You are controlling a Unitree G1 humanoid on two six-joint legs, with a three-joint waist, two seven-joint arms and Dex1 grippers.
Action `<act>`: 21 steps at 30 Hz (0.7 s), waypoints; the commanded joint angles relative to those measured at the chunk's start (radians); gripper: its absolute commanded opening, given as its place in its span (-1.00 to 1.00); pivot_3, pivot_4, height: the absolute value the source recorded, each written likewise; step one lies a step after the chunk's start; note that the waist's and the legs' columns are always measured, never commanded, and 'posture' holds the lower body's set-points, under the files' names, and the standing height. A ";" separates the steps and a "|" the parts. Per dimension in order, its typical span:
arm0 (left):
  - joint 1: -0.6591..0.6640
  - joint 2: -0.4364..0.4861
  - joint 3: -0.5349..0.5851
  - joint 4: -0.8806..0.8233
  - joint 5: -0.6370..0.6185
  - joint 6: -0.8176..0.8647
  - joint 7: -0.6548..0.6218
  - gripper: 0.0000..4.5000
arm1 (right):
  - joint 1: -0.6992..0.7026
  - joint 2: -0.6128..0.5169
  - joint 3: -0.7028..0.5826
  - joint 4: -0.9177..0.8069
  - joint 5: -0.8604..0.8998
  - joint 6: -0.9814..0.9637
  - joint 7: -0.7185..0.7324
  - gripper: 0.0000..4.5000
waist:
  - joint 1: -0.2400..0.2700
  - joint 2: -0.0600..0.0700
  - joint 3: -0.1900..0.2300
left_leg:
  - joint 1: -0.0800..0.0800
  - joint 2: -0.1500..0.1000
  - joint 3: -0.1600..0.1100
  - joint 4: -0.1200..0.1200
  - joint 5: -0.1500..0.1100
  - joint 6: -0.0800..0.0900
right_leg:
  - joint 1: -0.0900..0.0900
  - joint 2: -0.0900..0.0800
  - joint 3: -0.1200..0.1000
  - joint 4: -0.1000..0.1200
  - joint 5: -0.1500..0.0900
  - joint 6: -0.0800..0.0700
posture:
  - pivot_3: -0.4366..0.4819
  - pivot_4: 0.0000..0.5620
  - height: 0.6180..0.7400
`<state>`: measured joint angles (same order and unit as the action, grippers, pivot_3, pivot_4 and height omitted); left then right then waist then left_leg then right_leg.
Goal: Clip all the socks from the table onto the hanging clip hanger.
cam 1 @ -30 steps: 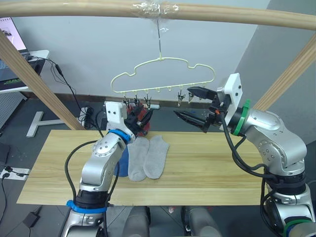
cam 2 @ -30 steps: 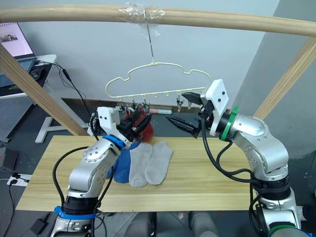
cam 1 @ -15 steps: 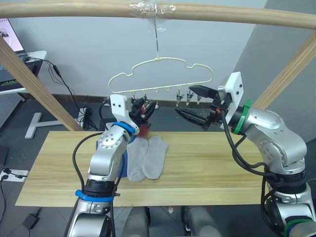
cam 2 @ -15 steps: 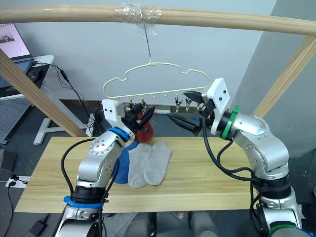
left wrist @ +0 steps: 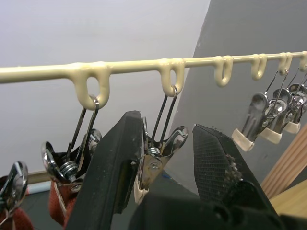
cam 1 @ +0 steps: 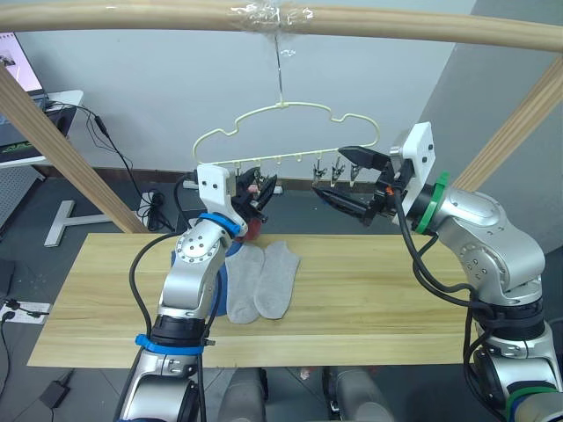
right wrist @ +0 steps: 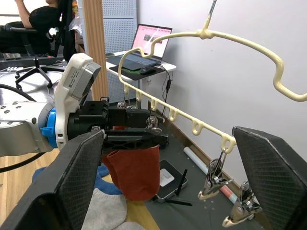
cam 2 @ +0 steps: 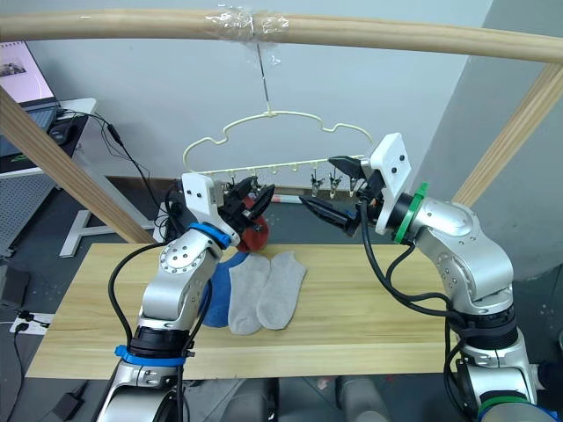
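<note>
Hanger: the clip hanger (cam 1: 286, 136) hangs by its hook from the pole (cam 1: 281, 19) above the far edge of the table (cam 1: 369, 303), clips in a row under its lower wire.
Hung so far: a red sock (right wrist: 134, 170) dangles from the clips at the hanger's left end.
Left gripper (left wrist: 163, 158): raised to the left clips, its fingers spread on either side of one empty clip (left wrist: 156, 160), one finger close against it, not yet pressing it.
Right gripper (cam 1: 352, 180): spread wide and empty, up near the clips at the hanger's right end.
Socks left: two grey socks (cam 1: 262, 280) lie side by side near the table's middle, left of centre; a blue sock (cam 2: 218, 290) peeks out just beside them, partly behind the left arm.
Step in hand: likely squeezing the clip open to take a sock.
Doing it well: press on the clip's upper wings, not its jaws; the hanger swings freely, so close slowly and squarely, or the clip will twist aside. The right gripper could steady the wire.
Risk: a nudge may shake the red sock loose.
</note>
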<state>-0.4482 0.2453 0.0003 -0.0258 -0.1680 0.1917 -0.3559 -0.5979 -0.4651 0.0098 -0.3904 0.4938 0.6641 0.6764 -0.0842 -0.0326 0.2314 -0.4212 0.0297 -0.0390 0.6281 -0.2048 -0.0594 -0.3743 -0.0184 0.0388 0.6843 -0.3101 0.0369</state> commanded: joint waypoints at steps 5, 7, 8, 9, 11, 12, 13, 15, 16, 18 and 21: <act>-0.017 -0.008 0.005 -0.015 0.005 -0.027 0.002 -0.12 | -0.017 -0.010 -0.018 -0.025 0.016 -0.018 0.006 1.00 | 0.000 0.000 0.000 | 0.000 0.000 0.000 0.000 0.000 0.000 | 0.000 0.000 0.000 0.000 0.000 0.000 | -0.37 -0.34 1.00; -0.016 -0.010 0.006 -0.016 0.000 -0.025 -0.001 -0.12 | -0.015 -0.011 -0.019 -0.029 0.018 -0.016 0.006 1.00 | 0.000 0.000 0.000 | 0.000 0.000 0.000 0.000 0.000 0.000 | 0.000 0.000 0.000 0.000 0.000 0.000 | -0.37 -0.34 1.00; -0.015 -0.012 0.008 -0.016 -0.003 -0.022 -0.002 -0.20 | -0.014 -0.011 -0.019 -0.031 0.019 -0.015 0.006 1.00 | 0.000 0.000 0.000 | 0.000 0.000 0.000 0.000 0.000 0.000 | 0.000 0.000 0.000 0.000 0.000 0.000 | -0.37 -0.34 1.00; -0.015 -0.014 0.009 -0.017 -0.006 -0.018 -0.002 -0.28 | -0.013 -0.012 -0.019 -0.032 0.020 -0.014 0.006 1.00 | 0.000 0.000 0.000 | 0.000 0.000 0.000 0.000 0.000 0.000 | 0.000 0.000 0.000 0.000 0.000 0.000 | -0.37 -0.34 1.00; -0.013 -0.017 0.012 -0.020 -0.013 -0.012 -0.003 -0.49 | -0.010 -0.013 -0.019 -0.037 0.022 -0.012 0.007 1.00 | 0.000 0.000 0.000 | 0.000 0.000 0.000 0.000 0.000 0.000 | 0.000 0.000 0.000 0.000 0.000 0.000 | -0.37 -0.34 1.00; -0.011 -0.020 0.015 -0.021 -0.018 -0.009 -0.004 -0.62 | -0.008 -0.013 -0.019 -0.038 0.021 -0.012 0.006 1.00 | 0.000 0.000 0.000 | 0.000 0.000 0.000 0.000 0.000 0.000 | 0.000 0.000 0.000 0.000 0.000 0.000 | -0.37 -0.39 1.00; -0.010 -0.022 0.018 -0.022 -0.022 -0.006 -0.003 -0.72 | -0.007 -0.013 -0.018 -0.038 0.021 -0.012 0.006 1.00 | 0.000 0.000 0.000 | 0.000 0.000 0.000 0.000 0.000 0.000 | 0.000 0.000 0.000 0.000 0.000 0.000 | -0.37 -0.39 1.00; -0.009 -0.022 0.022 -0.023 -0.027 -0.003 -0.003 -0.87 | -0.006 -0.012 -0.017 -0.039 0.021 -0.012 0.006 1.00 | 0.000 0.000 0.000 | 0.000 0.000 0.000 0.000 0.000 0.000 | 0.000 0.000 0.000 0.000 0.000 0.000 | -0.37 -0.39 1.00; -0.007 -0.022 0.024 -0.026 -0.030 -0.001 -0.003 -0.93 | -0.004 -0.012 -0.017 -0.040 0.021 -0.012 0.005 1.00 | 0.000 0.000 0.000 | 0.000 0.000 0.000 0.000 0.000 0.000 | 0.000 0.000 0.000 0.001 0.000 0.000 | -0.37 -0.40 1.00; -0.003 -0.022 0.029 -0.032 -0.037 0.006 -0.002 -1.00 | 0.007 -0.010 -0.012 -0.043 0.019 -0.013 0.004 1.00 | 0.000 0.000 0.000 | 0.000 0.000 0.000 0.001 0.000 0.000 | 0.000 0.000 0.000 0.001 0.000 0.000 | -0.37 -0.41 1.00; 0.006 -0.018 0.038 -0.048 -0.055 0.031 -0.005 -1.00 | 0.051 0.001 0.035 -0.042 -0.015 -0.018 -0.011 1.00 | 0.000 0.000 -0.001 | 0.000 0.000 0.000 0.001 0.000 0.000 | 0.000 0.000 0.000 0.002 0.000 0.000 | -0.36 -0.42 1.00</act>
<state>-0.4452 0.2281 0.0253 -0.0318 -0.2011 0.2104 -0.3606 -0.5674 -0.4649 0.0213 -0.3941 0.4914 0.6632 0.6738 -0.0841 -0.0328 0.2303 -0.4210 0.0297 -0.0392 0.6292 -0.2047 -0.0595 -0.3743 -0.0184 0.0386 0.6865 -0.3101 0.0369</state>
